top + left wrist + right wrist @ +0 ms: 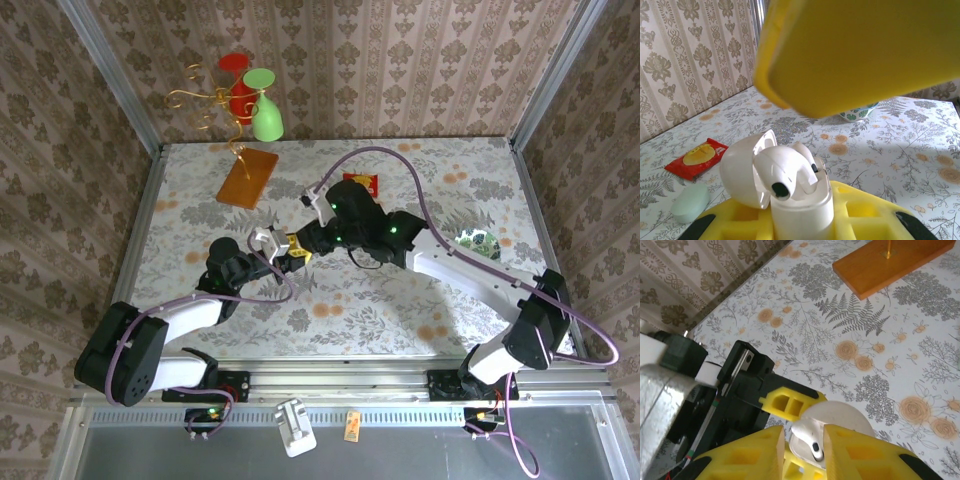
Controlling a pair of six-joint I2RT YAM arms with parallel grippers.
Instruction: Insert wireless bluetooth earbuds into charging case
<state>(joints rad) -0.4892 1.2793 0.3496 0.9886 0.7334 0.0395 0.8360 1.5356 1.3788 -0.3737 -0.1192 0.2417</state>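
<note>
My left gripper point(802, 226) is shut on the body of a white charging case point(802, 210) whose lid point(740, 172) stands open to the left. Two white earbuds sit in the case, one in front point(782, 172) and one behind point(807, 155). From above, the case point(267, 240) is held over the table's middle. My right gripper point(804, 450) hangs just above the case. Its yellow fingers point(855, 450) stand slightly apart on either side of an earbud point(807, 432), with a gap in the middle. A right finger point(865, 50) shows blurred overhead in the left wrist view.
A red packet point(695, 159) and a mint-green oval case point(689, 202) lie on the flowered table to the left. A patterned bowl point(857, 114) stands further right. At the back left is a wooden base point(247, 177) with a wire stand holding cups.
</note>
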